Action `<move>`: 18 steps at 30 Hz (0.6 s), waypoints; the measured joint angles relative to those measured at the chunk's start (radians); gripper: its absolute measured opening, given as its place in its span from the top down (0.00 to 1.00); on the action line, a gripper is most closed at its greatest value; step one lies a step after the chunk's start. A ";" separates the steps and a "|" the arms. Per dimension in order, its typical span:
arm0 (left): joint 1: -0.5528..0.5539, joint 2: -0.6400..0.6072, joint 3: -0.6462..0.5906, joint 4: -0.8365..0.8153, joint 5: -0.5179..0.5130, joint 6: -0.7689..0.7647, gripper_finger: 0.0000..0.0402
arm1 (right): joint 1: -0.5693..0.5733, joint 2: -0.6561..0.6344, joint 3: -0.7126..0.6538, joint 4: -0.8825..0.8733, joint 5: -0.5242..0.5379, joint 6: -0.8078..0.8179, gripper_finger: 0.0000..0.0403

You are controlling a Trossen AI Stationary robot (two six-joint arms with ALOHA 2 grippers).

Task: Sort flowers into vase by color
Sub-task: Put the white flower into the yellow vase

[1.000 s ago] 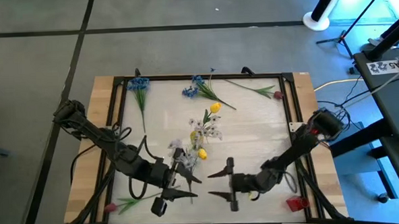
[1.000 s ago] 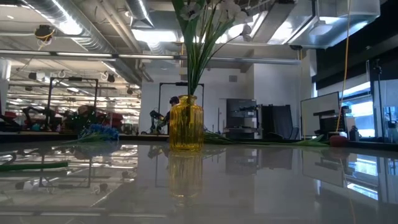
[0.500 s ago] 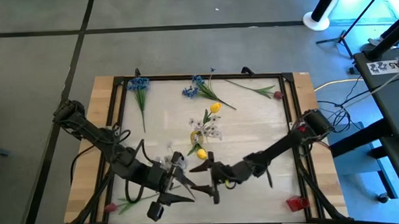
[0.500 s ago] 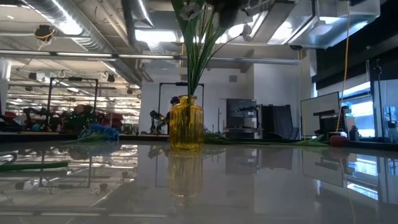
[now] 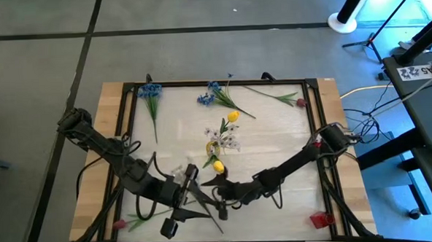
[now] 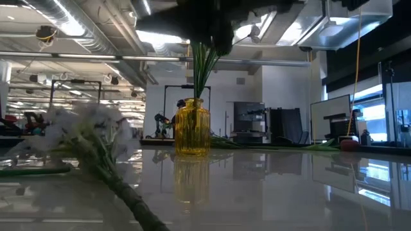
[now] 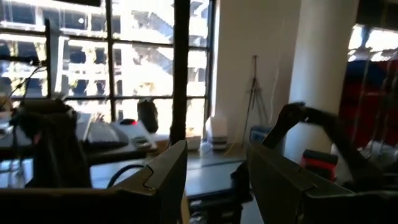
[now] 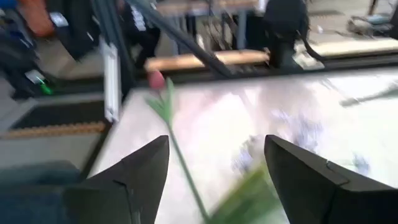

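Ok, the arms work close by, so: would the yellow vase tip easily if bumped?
Possibly. The yellow vase is narrow, with long stems rising well above it, so a high knock may tip it. It looks like glass on a glossy table, so a low push from the right gripper, working near it, would likelier slide it.

Blue flowers lie at the table's far edge; yellow and white-lavender ones stand in a yellow vase
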 joint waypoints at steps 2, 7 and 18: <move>-0.008 -0.002 0.000 -0.084 -0.028 -0.009 0.60 | 0.007 0.000 0.001 -0.065 0.016 0.000 0.35; -0.065 -0.002 0.000 -0.417 -0.120 -0.219 0.60 | 0.063 -0.006 0.000 -0.221 0.095 -0.002 0.36; -0.202 0.059 -0.067 -0.913 -0.350 -1.244 0.60 | 0.172 -0.154 0.000 -0.564 0.329 0.100 0.36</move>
